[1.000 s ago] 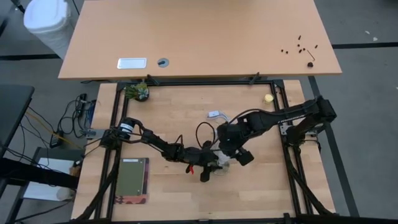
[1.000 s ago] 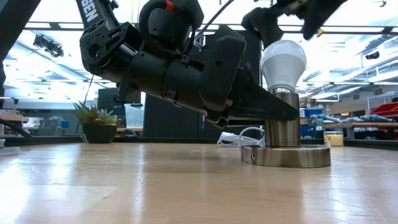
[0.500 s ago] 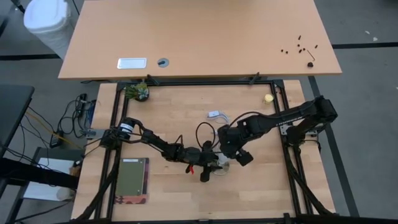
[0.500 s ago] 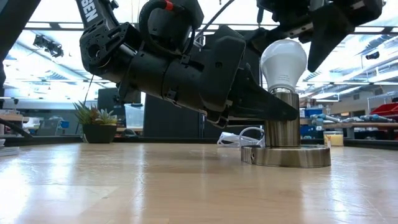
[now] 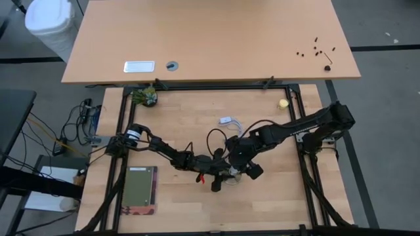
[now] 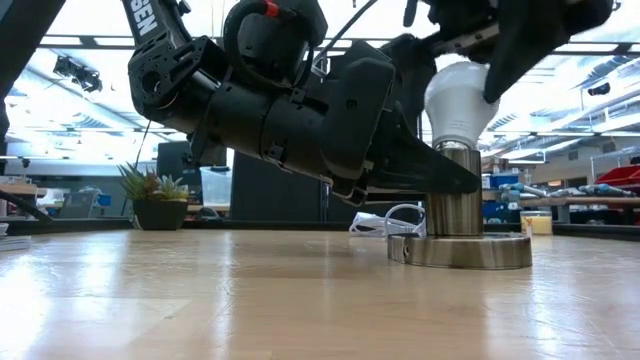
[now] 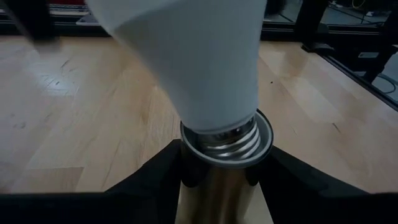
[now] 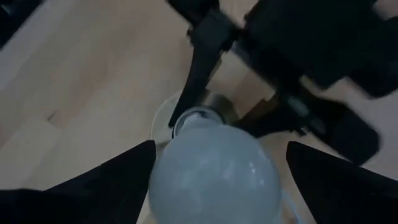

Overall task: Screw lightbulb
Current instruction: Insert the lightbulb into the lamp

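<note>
The white lightbulb [image 6: 458,95] stands with its screw base [image 7: 227,137] in the top of a metal socket stem [image 6: 455,195], which rises from a round disc base [image 6: 460,250] on the table. My left gripper [image 6: 450,180] reaches in low from the table's left and is shut on the stem. My right gripper [image 8: 221,146] hangs open over the bulb from above. Its two fingers flank the globe [image 8: 214,171], and I see no touch. My left gripper pinches the metal socket stem [image 7: 217,193] between its two fingers, just under the stem's open rim. The fingers [image 7: 155,180] come nearly level from the table's left, tipped slightly down, and lie across the upright stem. The disc base stays flat on the table.
A white cord [image 5: 226,121] runs from the socket toward the far side. A small potted plant [image 5: 146,97] stands at the far left, a yellowish ball [image 5: 283,103] at the far right, and a green board [image 5: 140,187] lies at the near left. Black frame rails [image 5: 298,131] border the table.
My right gripper has come down from above the bulb and shifted slightly toward the table's left, so its fingers now stand beside the globe instead of above it. The bulb has tipped slightly; the socket and my left gripper have kept still.
</note>
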Motion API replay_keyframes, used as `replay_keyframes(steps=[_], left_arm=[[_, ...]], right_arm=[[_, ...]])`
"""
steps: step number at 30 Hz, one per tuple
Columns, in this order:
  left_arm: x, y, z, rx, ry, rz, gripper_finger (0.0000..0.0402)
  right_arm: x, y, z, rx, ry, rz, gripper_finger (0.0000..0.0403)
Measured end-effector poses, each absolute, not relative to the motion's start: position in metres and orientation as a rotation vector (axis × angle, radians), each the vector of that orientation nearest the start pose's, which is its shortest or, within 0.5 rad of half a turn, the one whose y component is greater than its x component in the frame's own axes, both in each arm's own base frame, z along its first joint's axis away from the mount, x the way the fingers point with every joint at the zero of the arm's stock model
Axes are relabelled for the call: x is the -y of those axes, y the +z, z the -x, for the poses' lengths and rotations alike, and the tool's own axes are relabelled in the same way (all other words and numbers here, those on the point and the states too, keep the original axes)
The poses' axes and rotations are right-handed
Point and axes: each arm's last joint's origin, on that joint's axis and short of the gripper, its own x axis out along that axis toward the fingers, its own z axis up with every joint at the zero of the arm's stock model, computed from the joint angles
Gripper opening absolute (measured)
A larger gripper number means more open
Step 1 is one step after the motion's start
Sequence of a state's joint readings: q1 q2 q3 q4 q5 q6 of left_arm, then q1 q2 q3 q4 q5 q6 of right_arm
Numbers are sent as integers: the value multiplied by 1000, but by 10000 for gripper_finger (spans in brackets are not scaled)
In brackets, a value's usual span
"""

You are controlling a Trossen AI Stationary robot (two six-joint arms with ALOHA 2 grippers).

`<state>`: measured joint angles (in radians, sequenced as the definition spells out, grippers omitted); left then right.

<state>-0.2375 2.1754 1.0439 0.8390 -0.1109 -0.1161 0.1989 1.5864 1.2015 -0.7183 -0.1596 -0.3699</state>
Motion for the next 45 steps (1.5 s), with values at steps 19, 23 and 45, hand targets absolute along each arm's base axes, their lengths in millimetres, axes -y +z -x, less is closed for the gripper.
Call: replay_keyframes(steps=[19, 23, 45], left_arm=[[96, 97, -410, -289, -110, 62, 189], [96, 97, -410, -292, -111, 65, 189], [95, 98, -411, -278, -86, 117, 189]], right_arm=[[-70, 219, -323, -1060, 582, 334, 317], [-71, 215, -327, -1058, 583, 331, 301], [-70, 254, -328, -1149, 489, 390, 260]])
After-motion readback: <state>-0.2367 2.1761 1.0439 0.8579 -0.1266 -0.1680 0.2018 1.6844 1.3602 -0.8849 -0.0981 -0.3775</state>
